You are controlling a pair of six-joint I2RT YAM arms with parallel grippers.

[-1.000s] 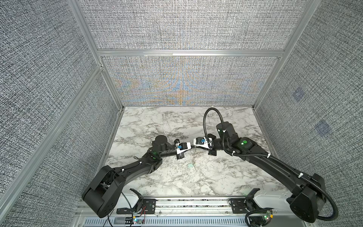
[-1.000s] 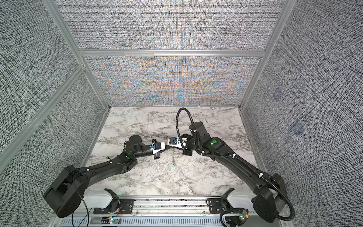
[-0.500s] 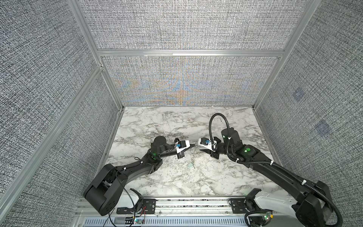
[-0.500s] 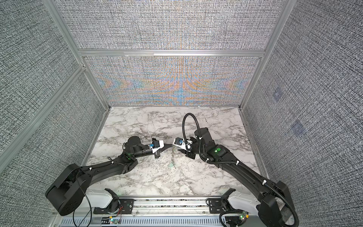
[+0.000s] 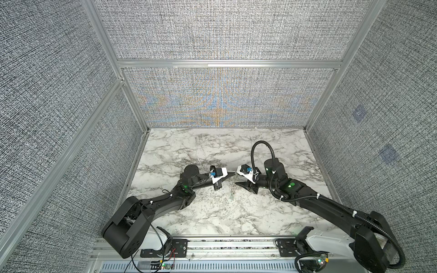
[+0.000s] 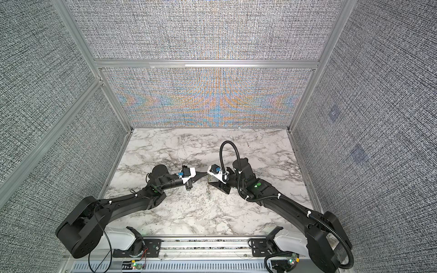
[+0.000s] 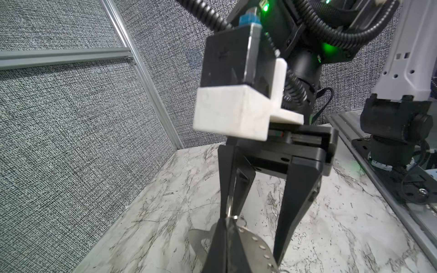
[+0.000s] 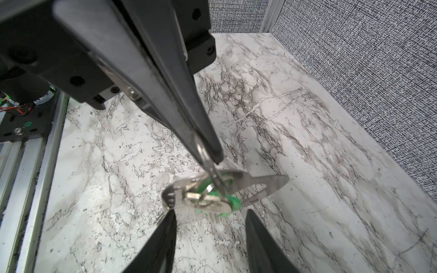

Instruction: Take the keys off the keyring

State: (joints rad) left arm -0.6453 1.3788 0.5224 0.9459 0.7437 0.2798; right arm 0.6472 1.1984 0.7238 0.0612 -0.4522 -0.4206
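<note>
My left gripper (image 5: 230, 174) (image 6: 205, 174) is over the middle of the marble table, shut on a thin silver key seen edge-on (image 8: 208, 163). Below its tips (image 7: 225, 221) hangs the bunch. It shows in both top views as a short dangling string of metal (image 5: 233, 189) (image 6: 208, 189). In the right wrist view the flat grey keyring (image 8: 264, 184) lies behind more keys (image 8: 203, 201) and a green tag (image 8: 233, 201). Its bumpy edge (image 7: 256, 245) shows in the left wrist view. My right gripper (image 5: 236, 178) (image 8: 210, 212) faces the left one, open, its fingers (image 7: 298, 201) on either side of the bunch without gripping it.
The marble table (image 5: 212, 212) is boxed in by grey fabric walls with aluminium posts (image 5: 132, 106). A metal rail (image 5: 224, 245) with both arm bases runs along the front edge. The right arm's black cable (image 5: 256, 146) loops up above its wrist.
My right gripper has opened and sunk a little, still close to the left gripper. The left gripper stays shut, and the bunch now hangs from it alone.
</note>
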